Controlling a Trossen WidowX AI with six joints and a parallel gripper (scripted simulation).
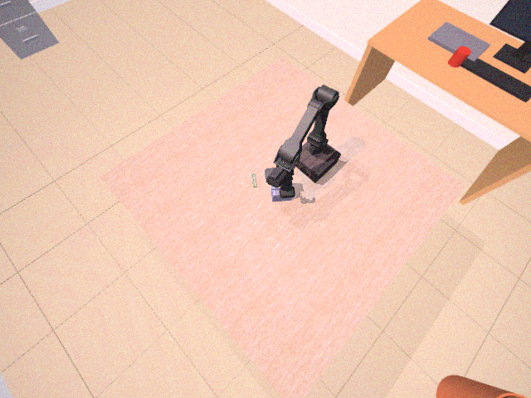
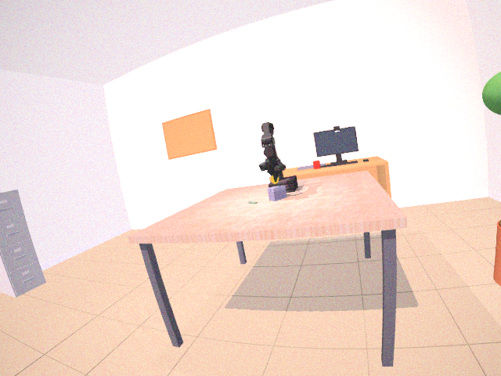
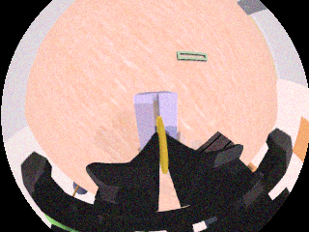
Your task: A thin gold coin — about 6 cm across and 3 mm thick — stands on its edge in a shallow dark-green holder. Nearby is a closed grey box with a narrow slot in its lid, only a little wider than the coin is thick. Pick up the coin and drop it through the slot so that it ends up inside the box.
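Observation:
My gripper [image 2: 275,176] [image 3: 158,135] is shut on the gold coin [image 2: 273,181] [image 3: 163,152], which hangs on edge below the fingertips. The closed box [image 1: 278,196] [image 2: 276,193] [image 3: 145,118] looks grey-lilac and stands below the coin. In the exterior view the coin shows just above the box lid; the exact gap is hard to tell. In the wrist view the coin is seen edge-on, close to the line of the dark slot [image 3: 155,103], slightly slanted to it. Fingers and coin hide the near part of the slot. The green holder [image 1: 254,180] [image 2: 252,202] [image 3: 179,56] lies empty on the table.
The arm's base [image 1: 317,162] [image 2: 289,184] stands on the table [image 1: 257,274] [image 2: 250,226] behind the box. The holder lies to one side of the box, a short way off. A desk [image 1: 411,38] with a red cup [image 1: 459,56] [image 2: 316,164] stands beyond the table.

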